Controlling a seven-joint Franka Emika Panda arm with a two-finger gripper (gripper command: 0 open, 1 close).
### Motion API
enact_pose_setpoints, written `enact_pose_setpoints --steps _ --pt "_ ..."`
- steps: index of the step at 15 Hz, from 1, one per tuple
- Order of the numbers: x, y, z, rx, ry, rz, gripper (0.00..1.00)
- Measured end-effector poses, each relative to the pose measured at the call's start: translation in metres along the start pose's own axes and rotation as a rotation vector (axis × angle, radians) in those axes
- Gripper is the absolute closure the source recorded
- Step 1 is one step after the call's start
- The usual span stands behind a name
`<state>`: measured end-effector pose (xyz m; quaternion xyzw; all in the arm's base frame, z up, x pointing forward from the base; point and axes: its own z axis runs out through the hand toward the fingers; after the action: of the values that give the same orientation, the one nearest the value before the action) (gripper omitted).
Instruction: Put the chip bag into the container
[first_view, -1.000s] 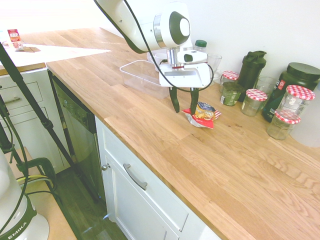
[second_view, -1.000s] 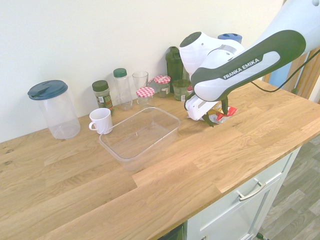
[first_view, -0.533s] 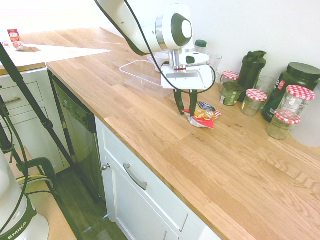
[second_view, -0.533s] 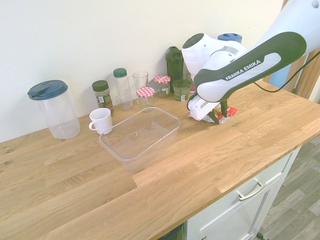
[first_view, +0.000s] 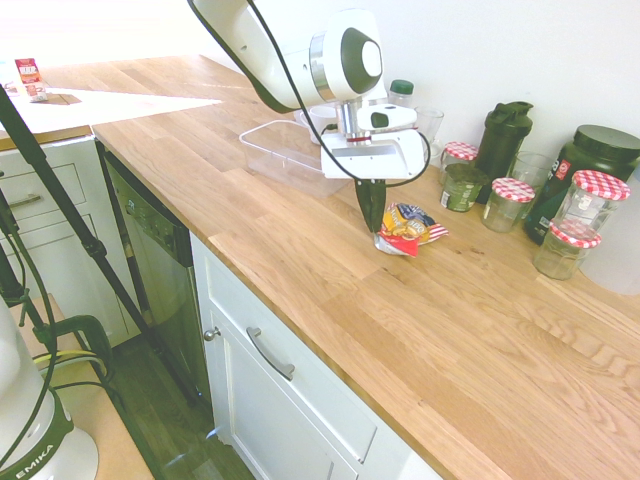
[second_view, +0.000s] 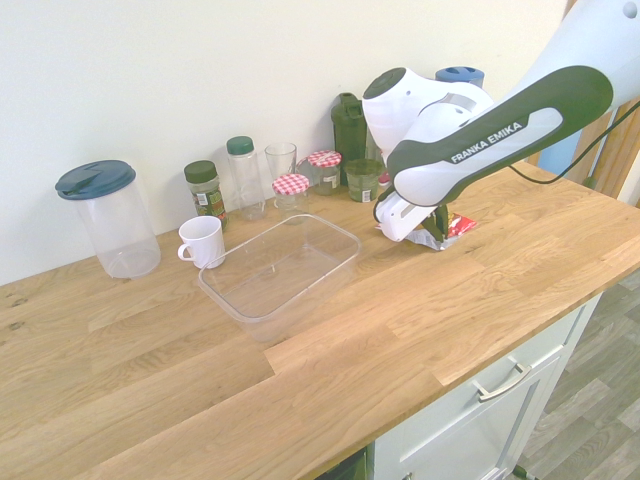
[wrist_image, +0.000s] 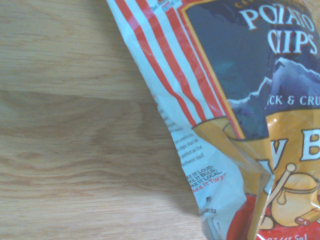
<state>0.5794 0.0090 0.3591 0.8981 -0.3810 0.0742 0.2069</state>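
The chip bag (first_view: 410, 224) lies on the wooden counter, red-edged with a yellow and blue printed face. It fills the right of the wrist view as a striped packet (wrist_image: 240, 100) reading "potato chips". My gripper (first_view: 373, 226) slants down at the bag's near-left edge, and its dark fingers are pressed together on that edge. From the other side, the gripper (second_view: 437, 231) hides most of the bag (second_view: 460, 226). The container (first_view: 270, 152), a clear shallow tub, stands empty to the left of the bag in the first exterior view, with its rim (second_view: 330, 226) close to the arm.
A white mug (second_view: 203, 240), a clear pitcher with a blue lid (second_view: 105, 215), spice bottles and a drinking glass (second_view: 281, 162) stand along the wall. Red-checked-lid jars (first_view: 598, 197) and a dark shaker (first_view: 503, 135) crowd behind the bag. The counter's front edge (first_view: 300, 300) runs above white drawers.
The fingers have gone from wide open astride the bag's edge to pressed together on it. The bag's near edge has been pinched.
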Motion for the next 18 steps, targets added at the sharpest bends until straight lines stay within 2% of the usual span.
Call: enact_pose_setpoints --steps 4,8,10,14,18 --pt "0.006 0.002 -0.021 0.027 0.027 0.04 1.0" --pt "0.031 0.03 -0.121 0.103 0.125 0.108 1.0" --pt "0.027 0.032 -0.174 0.14 0.173 0.108 1.0" --pt "-0.025 -0.016 -0.245 0.18 0.23 0.014 1.0" --pt "-0.083 -0.093 -0.245 0.156 0.248 -0.078 1.0"
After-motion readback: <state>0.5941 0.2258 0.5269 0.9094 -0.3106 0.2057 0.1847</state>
